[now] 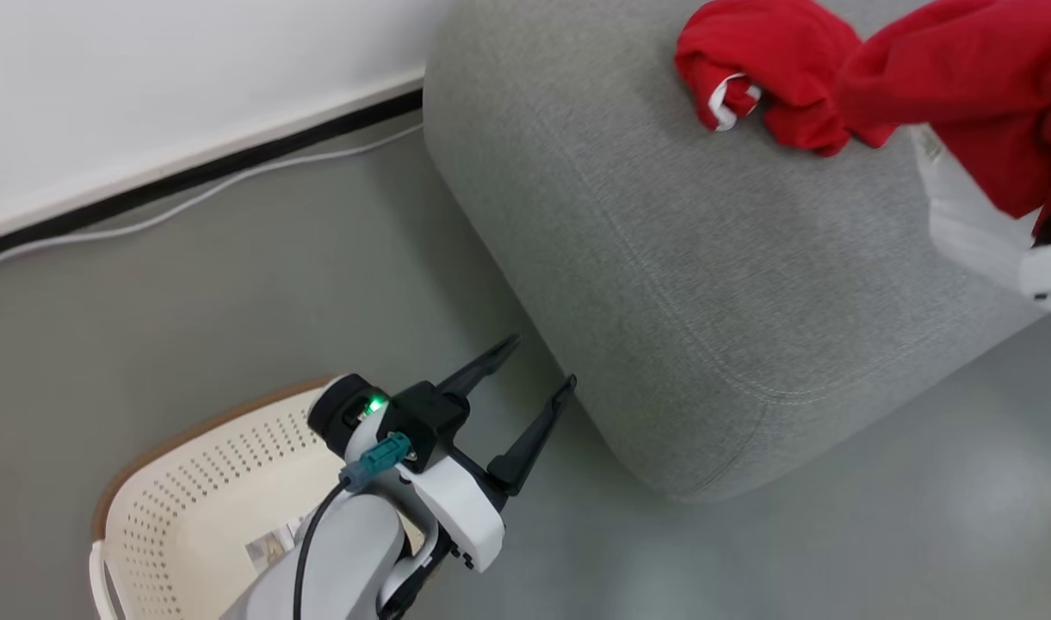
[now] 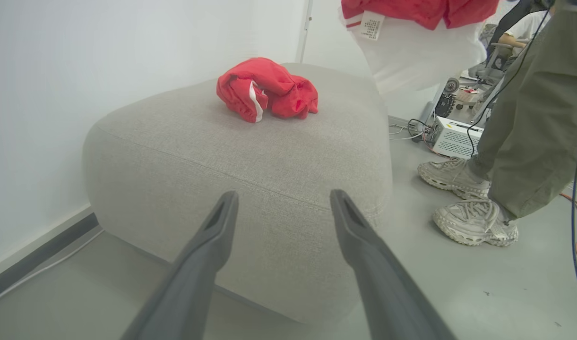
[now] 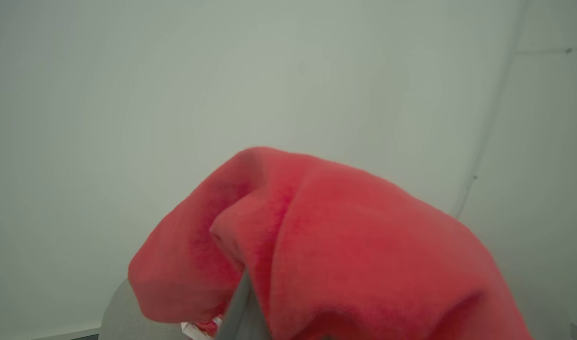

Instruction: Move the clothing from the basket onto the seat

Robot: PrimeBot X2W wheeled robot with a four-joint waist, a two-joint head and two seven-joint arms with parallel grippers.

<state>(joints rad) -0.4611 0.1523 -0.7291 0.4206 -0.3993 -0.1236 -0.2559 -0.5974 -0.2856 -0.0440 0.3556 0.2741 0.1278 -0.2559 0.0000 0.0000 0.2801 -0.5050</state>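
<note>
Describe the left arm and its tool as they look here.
The left arm has a pale white-grey shell, a black wrist block with a green light, and a teal connector feeding a black cable. The left tool has two long, dark, tapering fingers.

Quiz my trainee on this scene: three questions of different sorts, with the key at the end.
1. True or false: the left gripper is open and empty.
2. The hanging clothing is gripped by: A the left gripper; B the right gripper; C both grippers.
3. Fill in: the crumpled red garment lies on the ___.
Key: 1 true; 2 B; 3 seat.
</note>
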